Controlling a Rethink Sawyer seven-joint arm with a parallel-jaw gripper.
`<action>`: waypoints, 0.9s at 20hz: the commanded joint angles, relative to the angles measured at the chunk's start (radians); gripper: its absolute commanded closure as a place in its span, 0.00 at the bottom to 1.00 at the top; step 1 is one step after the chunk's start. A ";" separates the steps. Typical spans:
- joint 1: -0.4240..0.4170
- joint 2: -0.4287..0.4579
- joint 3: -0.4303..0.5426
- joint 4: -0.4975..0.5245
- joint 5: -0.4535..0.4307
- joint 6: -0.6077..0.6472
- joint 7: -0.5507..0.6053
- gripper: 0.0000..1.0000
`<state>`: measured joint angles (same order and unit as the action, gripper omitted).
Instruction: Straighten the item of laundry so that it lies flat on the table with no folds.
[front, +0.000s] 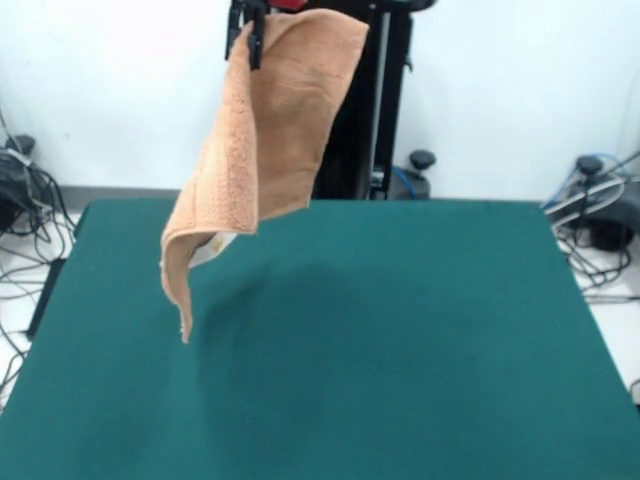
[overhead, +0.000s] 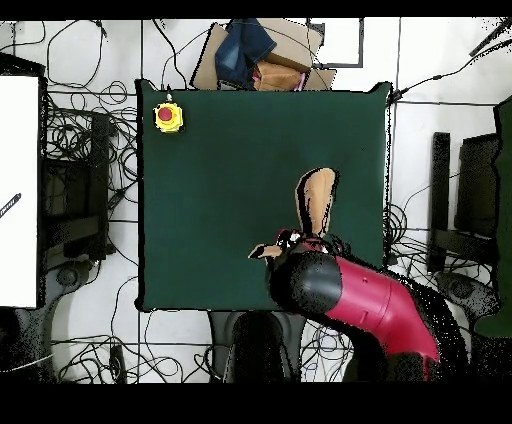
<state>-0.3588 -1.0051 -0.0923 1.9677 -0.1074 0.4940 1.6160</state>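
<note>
The peach-orange towel (front: 262, 150) hangs in the air from my gripper (front: 250, 30) at the top of the front view. It droops down and to the left, folded on itself, its lowest corner hanging over the green table (front: 400, 330); whether that corner touches the felt I cannot tell. My gripper is shut on the towel's upper edge. In the overhead view the towel (overhead: 320, 195) shows as a narrow strip past the red and black arm (overhead: 350, 290), above the table (overhead: 220, 180); the gripper itself is hidden under the arm.
A yellow box with a red button (overhead: 168, 117) sits at a table corner. Cardboard and blue cloth (overhead: 255, 55) lie beyond the table's edge opposite the pedestal. Cables cover the floor around the table. The robot's pedestal (front: 370, 110) stands behind the table.
</note>
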 joint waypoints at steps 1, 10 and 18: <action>0.008 0.079 0.120 0.081 -0.101 -0.041 -0.033 1.00; 0.066 0.177 0.081 0.052 -0.189 -0.163 0.090 1.00; 0.100 0.242 0.056 0.041 -0.203 -0.247 0.131 1.00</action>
<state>-0.2878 -0.8276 -0.0632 1.9670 -0.2635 0.3059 1.6160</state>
